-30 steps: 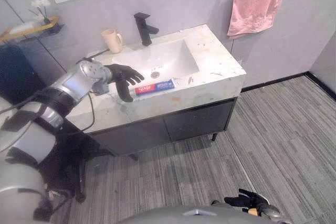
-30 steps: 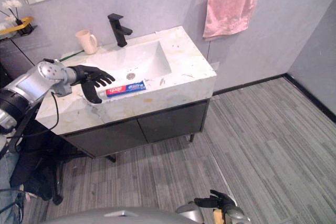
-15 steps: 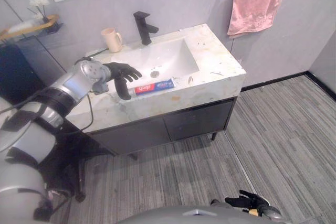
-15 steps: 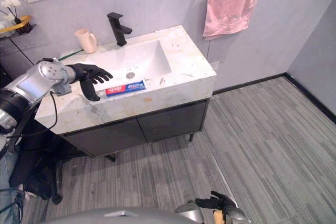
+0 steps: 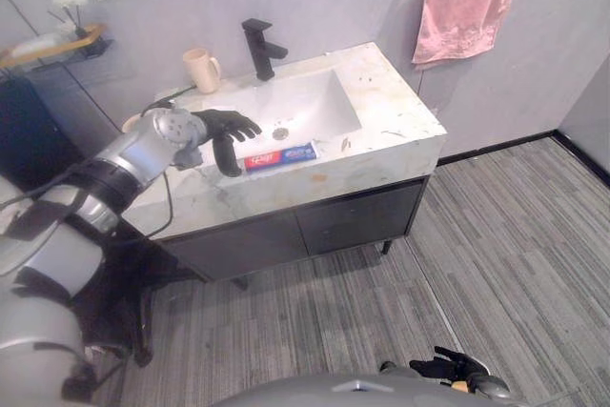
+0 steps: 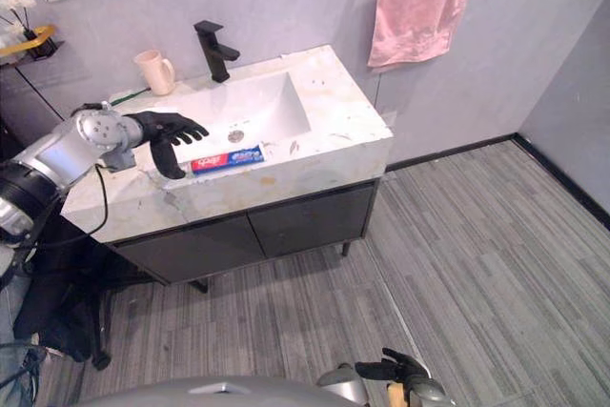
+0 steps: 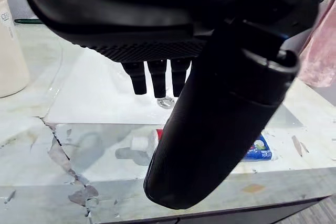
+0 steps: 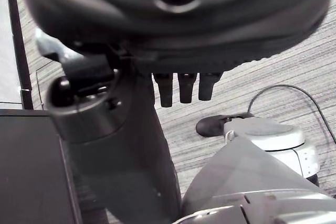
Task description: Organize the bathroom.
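A red, white and blue toothpaste tube lies on the marble counter along the front rim of the white sink. My left hand hovers open at the tube's capped end, fingers spread over the sink's edge and thumb pointing down at the counter. In the left wrist view the white cap shows just past my thumb, apart from it. A beige cup stands by the black faucet. My right hand hangs open low over the floor.
A pink towel hangs from a bar on the wall at the right. A small shelf with white flowers is at the back left. A thin green stick lies beside the cup. Dark cabinet doors sit below the counter.
My left hand has risen slightly and drawn a little back toward the sink. The toothpaste tube has stayed where it was. The right hand has not moved.
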Tool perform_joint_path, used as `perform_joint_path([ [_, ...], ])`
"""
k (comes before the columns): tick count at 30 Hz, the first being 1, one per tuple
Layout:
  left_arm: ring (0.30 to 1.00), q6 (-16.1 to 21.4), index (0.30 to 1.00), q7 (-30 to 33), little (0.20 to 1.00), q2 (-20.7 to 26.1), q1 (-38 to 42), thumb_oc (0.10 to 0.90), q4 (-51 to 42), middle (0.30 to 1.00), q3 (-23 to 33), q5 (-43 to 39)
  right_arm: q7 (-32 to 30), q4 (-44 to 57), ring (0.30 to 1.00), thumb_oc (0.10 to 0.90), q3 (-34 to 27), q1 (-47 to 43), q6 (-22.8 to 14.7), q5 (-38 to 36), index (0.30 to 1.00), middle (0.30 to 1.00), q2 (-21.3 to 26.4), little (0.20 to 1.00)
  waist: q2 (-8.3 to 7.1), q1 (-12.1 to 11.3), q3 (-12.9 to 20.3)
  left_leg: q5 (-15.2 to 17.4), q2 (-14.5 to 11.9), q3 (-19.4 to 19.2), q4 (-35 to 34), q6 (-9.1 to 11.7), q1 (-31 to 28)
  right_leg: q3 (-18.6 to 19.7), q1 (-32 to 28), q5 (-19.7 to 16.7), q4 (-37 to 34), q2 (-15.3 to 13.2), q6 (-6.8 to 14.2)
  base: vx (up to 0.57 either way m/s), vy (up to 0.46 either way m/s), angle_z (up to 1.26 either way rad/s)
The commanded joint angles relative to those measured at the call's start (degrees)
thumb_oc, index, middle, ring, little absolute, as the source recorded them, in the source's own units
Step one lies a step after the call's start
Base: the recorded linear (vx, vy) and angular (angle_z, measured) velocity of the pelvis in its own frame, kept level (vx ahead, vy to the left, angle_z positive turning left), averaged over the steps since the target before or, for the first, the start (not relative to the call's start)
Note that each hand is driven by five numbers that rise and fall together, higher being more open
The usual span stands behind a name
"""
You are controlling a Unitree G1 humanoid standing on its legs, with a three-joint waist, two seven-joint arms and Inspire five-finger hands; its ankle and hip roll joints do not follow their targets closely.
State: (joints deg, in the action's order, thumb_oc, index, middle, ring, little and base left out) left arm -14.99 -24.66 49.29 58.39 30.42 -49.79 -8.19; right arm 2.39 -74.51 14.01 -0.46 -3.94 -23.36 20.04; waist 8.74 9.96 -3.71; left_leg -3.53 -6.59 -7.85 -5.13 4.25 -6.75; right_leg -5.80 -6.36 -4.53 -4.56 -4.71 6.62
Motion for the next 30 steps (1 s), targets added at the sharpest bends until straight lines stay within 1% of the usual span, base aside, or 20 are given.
perform_joint_path([
  [1,0.900,1.54,0.900,5.06,0.900,2.89,5.86,0.800,3.27,0.900,8.52,3.21,0.68,-1.04,0.900,0.800,2.20,2.36,-0.20,-0.60,0.900,0.900,1.38,0.900,-2.43,0.40,2.37,2.21,-1.36,0.23,2.69,-0.98,0.09,2.06,1.48,8.50,7.17,0.45,-2.59,0.00,0.000,0.00],
  [2,0.900,1.59,0.900,5.07,0.900,2.37,5.18,0.800,3.39,0.900,9.00,4.18,0.74,-1.04,0.900,0.800,2.16,2.49,-0.22,-0.32,0.900,0.900,1.29,0.900,-2.48,0.48,2.34,2.21,-1.41,0.16,2.71,-0.97,0.08,2.16,1.55,8.50,7.25,0.47,-2.62,0.00,0.000,0.00],
  [7,0.900,0.67,0.900,5.28,0.900,1.66,3.82,0.800,2.76,0.900,9.42,3.95,0.74,-0.88,0.900,0.800,2.27,2.45,-0.06,-0.44,0.900,0.900,1.48,0.900,-2.51,0.45,2.10,2.19,-1.47,0.30,2.89,-0.93,0.19,2.06,1.61,8.52,7.36,0.49,-2.66,0.00,0.000,0.00],
  [10,0.900,-0.43,0.900,5.06,0.900,0.75,2.80,0.800,1.91,0.900,9.84,4.07,0.39,-0.69,0.900,0.800,2.24,2.44,0.05,-0.73,0.900,0.900,1.47,0.900,-2.54,0.41,1.73,2.39,-1.33,0.62,3.28,-0.95,0.27,1.90,1.52,8.68,7.66,0.37,-2.74,0.00,0.000,0.00],
  [19,0.900,0.64,0.900,6.03,0.900,0.68,1.43,0.800,1.45,0.900,9.89,5.36,0.49,-0.48,0.900,0.800,2.19,2.74,0.04,-1.09,0.900,0.900,1.36,0.900,-2.61,0.43,1.73,2.44,-1.44,0.45,3.53,-0.99,0.31,1.84,1.70,8.90,8.08,0.34,-2.80,0.00,0.000,0.00],
  [21,0.900,0.21,0.900,6.22,0.900,0.24,0.99,0.800,1.11,0.900,10.29,6.97,0.62,-0.38,0.900,0.800,1.94,2.94,-0.10,-1.61,0.900,0.900,1.26,0.900,-2.68,0.55,1.68,2.48,-1.47,0.35,3.34,-1.03,0.14,1.91,1.72,8.90,8.05,0.38,-2.78,0.00,0.000,0.00],
  [23,0.900,0.08,0.900,6.24,0.900,0.14,0.80,0.800,1.25,0.900,10.16,6.78,0.62,-0.28,0.900,0.800,1.87,3.02,-0.12,-2.23,0.900,0.900,1.18,0.900,-2.68,0.62,1.61,2.47,-1.44,0.32,3.33,-1.04,0.13,1.97,1.80,8.91,8.15,0.42,-2.77,0.00,0.000,0.00],
  [24,0.900,0.15,0.900,6.59,0.900,-0.31,0.18,0.800,1.10,0.900,10.48,8.88,0.64,-0.35,0.900,0.800,1.57,2.99,-0.09,-2.34,0.900,0.900,1.12,0.900,-2.65,0.66,1.62,2.53,-1.45,0.28,3.26,-1.08,0.09,2.06,1.81,8.94,8.06,0.47,-2.84,0.00,0.000,0.00],
  [30,0.900,-0.19,0.900,7.84,0.900,-0.94,-1.10,0.800,1.48,0.900,10.48,9.42,0.99,-0.43,0.900,0.800,0.88,3.40,-0.28,-2.83,0.900,0.900,1.34,0.900,-2.60,0.93,1.43,2.61,-1.47,0.12,3.41,-1.09,0.10,2.13,2.03,9.03,8.38,0.43,-2.83,0.00,0.000,0.00],
])
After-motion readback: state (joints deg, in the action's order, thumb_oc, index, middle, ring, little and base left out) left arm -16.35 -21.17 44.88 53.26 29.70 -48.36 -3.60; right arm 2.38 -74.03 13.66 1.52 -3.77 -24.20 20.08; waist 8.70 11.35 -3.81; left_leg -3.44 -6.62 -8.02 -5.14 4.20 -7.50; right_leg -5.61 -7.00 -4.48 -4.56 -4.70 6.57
